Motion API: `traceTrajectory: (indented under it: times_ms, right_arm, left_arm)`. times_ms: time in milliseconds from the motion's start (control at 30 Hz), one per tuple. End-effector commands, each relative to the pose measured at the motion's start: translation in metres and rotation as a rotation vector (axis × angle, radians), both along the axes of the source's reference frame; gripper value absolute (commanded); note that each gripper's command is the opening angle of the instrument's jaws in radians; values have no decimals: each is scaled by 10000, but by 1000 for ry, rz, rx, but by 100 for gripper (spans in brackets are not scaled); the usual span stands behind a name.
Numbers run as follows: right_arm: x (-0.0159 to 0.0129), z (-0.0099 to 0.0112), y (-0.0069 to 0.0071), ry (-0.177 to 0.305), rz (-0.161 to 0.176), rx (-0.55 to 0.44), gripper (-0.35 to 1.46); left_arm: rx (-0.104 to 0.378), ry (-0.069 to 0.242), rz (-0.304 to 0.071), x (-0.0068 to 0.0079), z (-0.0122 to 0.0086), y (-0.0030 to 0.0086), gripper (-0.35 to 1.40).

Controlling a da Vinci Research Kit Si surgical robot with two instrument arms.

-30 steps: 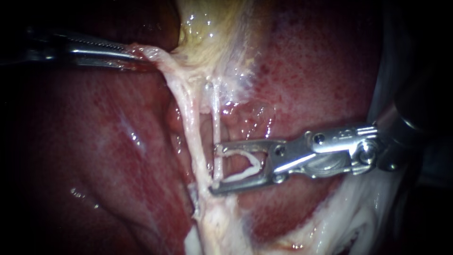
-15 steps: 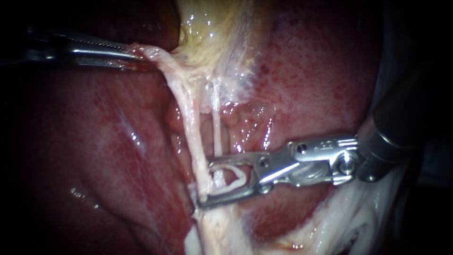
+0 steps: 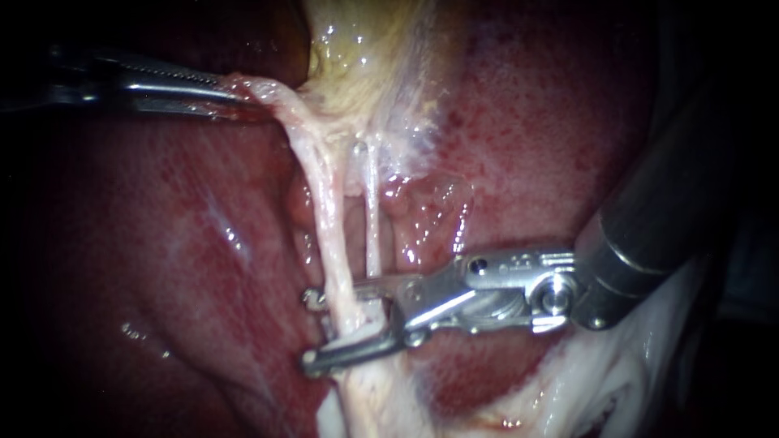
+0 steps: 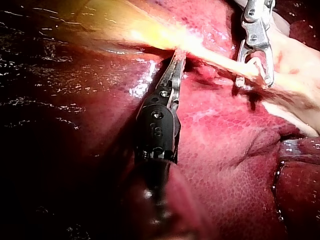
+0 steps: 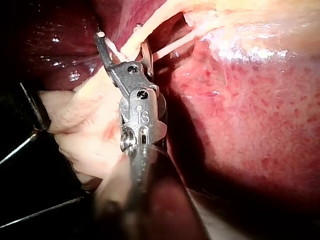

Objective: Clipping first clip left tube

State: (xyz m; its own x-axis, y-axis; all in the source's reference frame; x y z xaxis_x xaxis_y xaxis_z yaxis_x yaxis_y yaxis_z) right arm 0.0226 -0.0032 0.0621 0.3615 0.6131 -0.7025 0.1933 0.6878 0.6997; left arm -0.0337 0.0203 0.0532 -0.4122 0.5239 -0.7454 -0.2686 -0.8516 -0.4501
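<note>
The left tube (image 3: 329, 211) is a thick pale strand running down from the yellowish gallbladder (image 3: 357, 49). My right instrument (image 3: 308, 328) comes in from the right with its jaws open, one on each side of this tube low down. The thin right tube (image 3: 372, 219) meets the upper jaw further back. A white clip in the jaws is mostly hidden by the tissue. In the right wrist view the right instrument's jaws (image 5: 122, 42) straddle the pale tube (image 5: 129, 46). My left instrument (image 3: 239, 96) is shut on pale tissue at the top of the strand, holding it taut; the left wrist view shows it there too (image 4: 176, 62).
Dark red liver (image 3: 527, 122) lies on both sides of the tubes. Pale fatty tissue (image 3: 617, 381) lies under the right instrument's shaft. A dark thin rod (image 5: 30, 110) shows beside the pale tissue in the right wrist view.
My right instrument has slid leftward and slightly down, so its open jaws now reach past the thin tube and straddle the thick left tube. The left instrument has held still.
</note>
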Motion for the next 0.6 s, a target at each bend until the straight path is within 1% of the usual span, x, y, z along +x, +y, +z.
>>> traceTrajectory:
  times_ms: [33, 267, 400, 533, 600]
  right_arm:
    - [0, -4, 0, 1, -2, 0, 46]
    - [7, -26, -7, 16, -4, 7, 45]
    - [9, -31, -8, 17, -5, 8, 45]
    - [9, -35, -5, 7, 11, 17, 44]
    - [9, -36, -3, 7, 12, 19, 42]
  left_arm:
    - [-1, -2, -2, 0, 0, 0, -35]
    - [-1, -2, -1, 0, 2, 1, -35]
    - [-1, -2, -2, 0, 3, 1, -35]
    - [-1, -2, -2, 0, 3, 1, -35]
    - [-1, -2, -2, 0, 3, 1, -35]
